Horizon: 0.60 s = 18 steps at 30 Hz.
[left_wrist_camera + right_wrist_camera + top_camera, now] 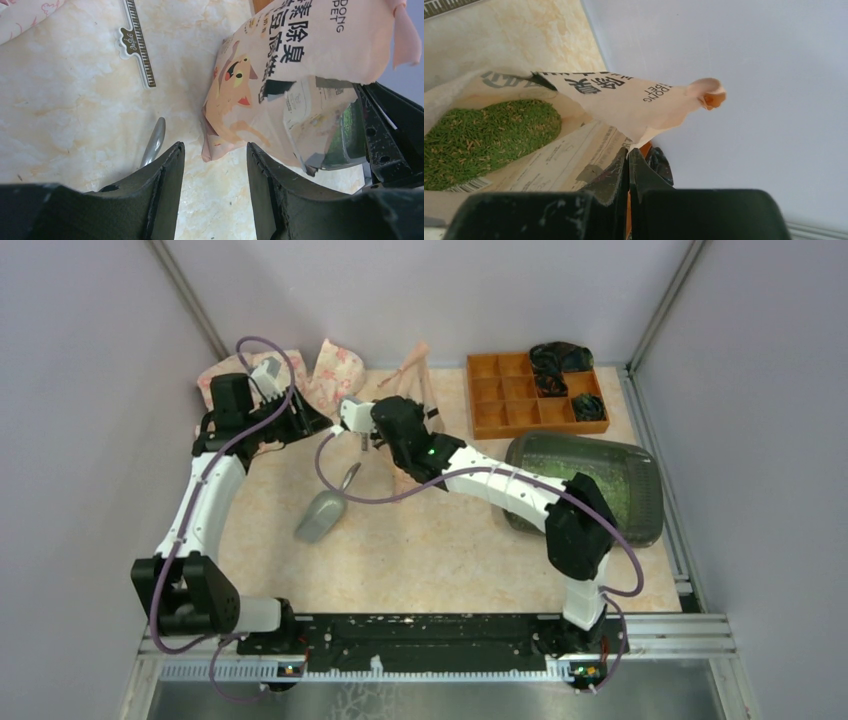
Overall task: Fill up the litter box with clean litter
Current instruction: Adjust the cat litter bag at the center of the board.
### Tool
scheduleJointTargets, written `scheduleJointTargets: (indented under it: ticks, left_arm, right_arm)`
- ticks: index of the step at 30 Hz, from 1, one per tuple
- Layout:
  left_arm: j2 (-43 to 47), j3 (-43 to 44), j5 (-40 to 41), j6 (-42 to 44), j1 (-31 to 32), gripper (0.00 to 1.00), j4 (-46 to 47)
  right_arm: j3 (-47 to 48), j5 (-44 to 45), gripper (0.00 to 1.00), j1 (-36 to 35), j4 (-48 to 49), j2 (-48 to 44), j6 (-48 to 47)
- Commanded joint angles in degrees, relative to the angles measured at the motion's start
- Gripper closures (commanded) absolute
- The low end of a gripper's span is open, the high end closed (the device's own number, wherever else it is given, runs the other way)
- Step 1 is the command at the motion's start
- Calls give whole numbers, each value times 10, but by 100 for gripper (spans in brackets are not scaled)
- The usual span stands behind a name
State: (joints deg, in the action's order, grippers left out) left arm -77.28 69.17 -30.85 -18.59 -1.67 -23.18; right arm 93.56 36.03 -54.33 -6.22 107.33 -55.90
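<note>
Black fingers of the right gripper [629, 156] are pressed fully together on the torn top edge of the pink printed bag [624, 95]. The bag's mouth gapes, and inside it lies a heap of clean litter [484, 135], tiny light-green granules. The left gripper [215, 147] stands about half open with nothing between its fingers, above the table [75, 100] and near the lower corner of the bag.

The bottom of the bag is cut off in the right wrist view, and from above the bag is hard to make out behind the right arm's wrist. The left wrist camera catches only the handle of the grey scoop [322, 515]. The right arm covers the near left part of the litter box [645, 475].

I count one scoop, one grey strip [137, 42] with dark marks, one orange organiser [520, 390] and one litter box.

The litter box is dark grey-green with rounded corners and a raised rim. It sits on the right side of the table, just in front of the organiser and well apart from the bag, with green granules on its floor
</note>
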Motion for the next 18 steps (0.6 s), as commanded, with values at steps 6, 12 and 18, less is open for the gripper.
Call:
scheduleJointTargets:
  ticks: [6,12,18]
  left_arm:
    - [-31,-23,1,19,-3,43,-17]
    - [-40,-38,-4,16,0,43,-13]
    - [-66,-34,-10,21,23,43,-12]
  right_arm:
    - [-43,-42,100,7,23,-12,101]
    - [-41,-43,100,18,10,-11,141]
    - [-35,-21,100,21,4,-67,167]
